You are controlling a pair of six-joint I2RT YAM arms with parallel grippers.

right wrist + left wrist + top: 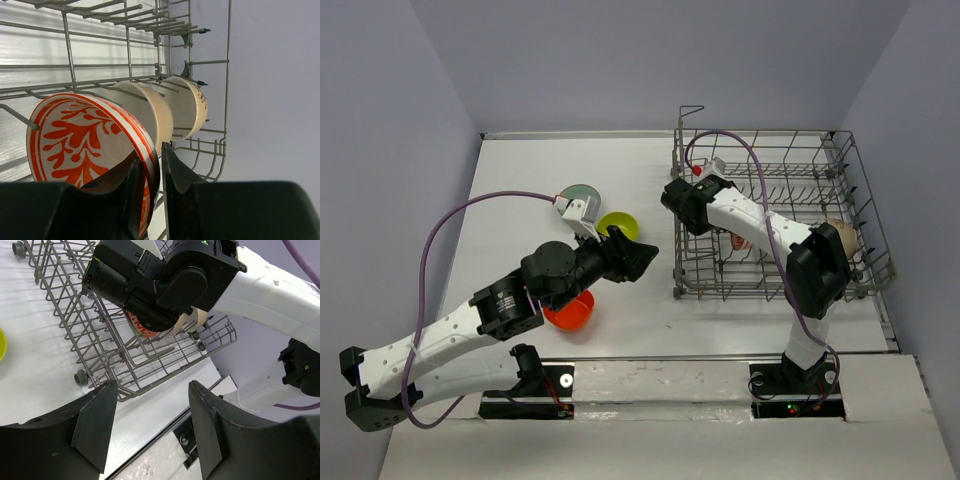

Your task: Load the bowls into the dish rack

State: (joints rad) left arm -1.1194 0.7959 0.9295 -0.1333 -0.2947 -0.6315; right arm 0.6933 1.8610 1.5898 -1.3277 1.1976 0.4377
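The grey wire dish rack (860, 200) stands on the right of the table. Inside it, a white bowl with red patterning (75, 140) stands on edge beside two cream bowls (150, 107) (192, 107). My right gripper (152, 170) straddles the patterned bowl's rim. One finger is inside the bowl, and a thin gap shows between the rim and the other finger. My left gripper (645, 258) hovers open and empty left of the rack. A teal bowl (582, 193), a lime-yellow bowl (616, 222) and an orange-red bowl (570, 312) sit on the table near the left arm.
The rack's tall wire sides (65, 295) and upright tines surround the right wrist. The right forearm (760, 215) spans the rack from above. The table's near edge (150, 440) runs well clear of the left gripper's fingers. Grey walls enclose the table.
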